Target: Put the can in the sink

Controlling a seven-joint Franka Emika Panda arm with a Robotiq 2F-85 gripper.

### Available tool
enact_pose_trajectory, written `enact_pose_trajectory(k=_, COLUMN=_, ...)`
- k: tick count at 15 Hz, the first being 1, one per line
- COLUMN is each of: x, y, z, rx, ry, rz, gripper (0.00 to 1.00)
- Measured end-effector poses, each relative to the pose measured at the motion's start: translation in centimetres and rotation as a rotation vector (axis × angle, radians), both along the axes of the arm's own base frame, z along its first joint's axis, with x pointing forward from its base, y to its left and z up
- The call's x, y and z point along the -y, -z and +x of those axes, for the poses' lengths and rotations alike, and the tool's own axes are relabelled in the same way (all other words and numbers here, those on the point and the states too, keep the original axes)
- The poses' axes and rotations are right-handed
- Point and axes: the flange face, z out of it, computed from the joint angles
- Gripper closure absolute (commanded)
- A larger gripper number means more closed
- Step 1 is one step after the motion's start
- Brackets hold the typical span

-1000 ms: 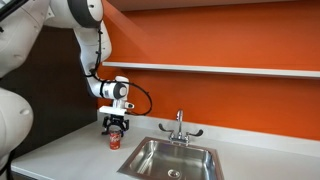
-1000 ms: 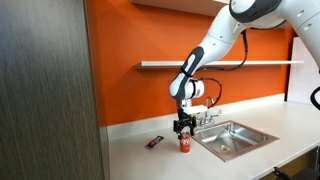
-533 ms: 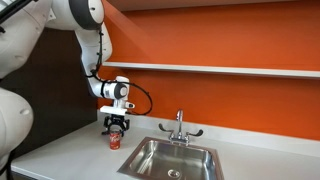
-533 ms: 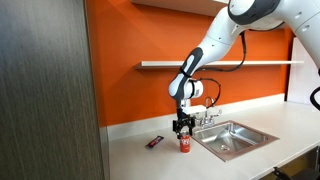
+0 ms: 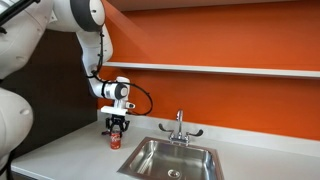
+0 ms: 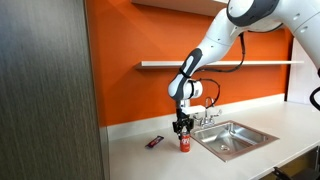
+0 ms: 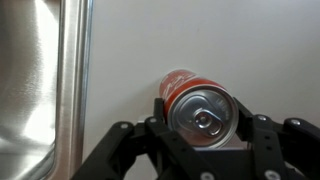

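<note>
The can (image 5: 115, 141) stands on the white counter (image 5: 62, 155) below an orange wall (image 5: 230, 40), clasped by the hand (image 5: 116, 130).

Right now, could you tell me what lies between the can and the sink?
Only bare white counter separates the can from the sink rim; the wrist view shows this stretch plainly.
</note>
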Motion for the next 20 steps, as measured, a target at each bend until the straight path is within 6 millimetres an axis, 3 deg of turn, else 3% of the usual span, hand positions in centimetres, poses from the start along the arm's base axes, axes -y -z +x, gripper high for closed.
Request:
enact_pose_trajectory(k=7, x=0.5, y=-0.7, z=0.4, rx=0.012, ry=0.029, rz=-0.001, gripper=0.61)
enact_pose_trajectory(k=15, x=0.8, y=-5.4, z=0.5, rx=0.039, ry=0.077, rz=-0.006, gripper=0.61)
enact_pose_trajectory(k=20, x=3.2, y=-5.8, z=0.1, rx=0.029, ry=0.133, rz=-0.02, gripper=0.61)
